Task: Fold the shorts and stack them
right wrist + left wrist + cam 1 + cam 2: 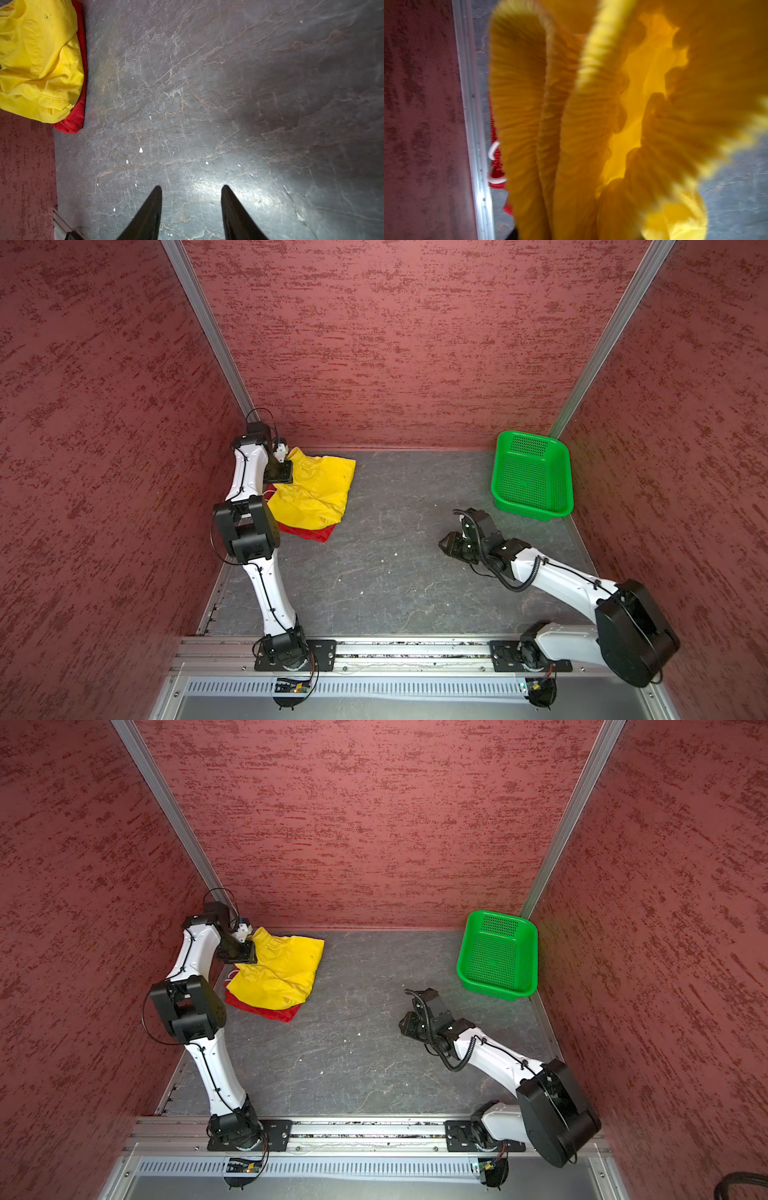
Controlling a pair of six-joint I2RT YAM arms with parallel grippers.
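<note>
Yellow shorts stacked on red shorts; left fingers at waistband, state indiscernible; right fingers apart, empty, parked clear.

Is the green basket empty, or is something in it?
Empty. In both top views the green basket shows only its bare perforated floor; nothing lies inside.

1. The yellow shorts, folded and rumpled, lie atop the red shorts at the far left in both top views, gathered waistband rearward.
2. The red shorts lie flat beneath, only their near edge, corner and white drawstring showing.
</note>
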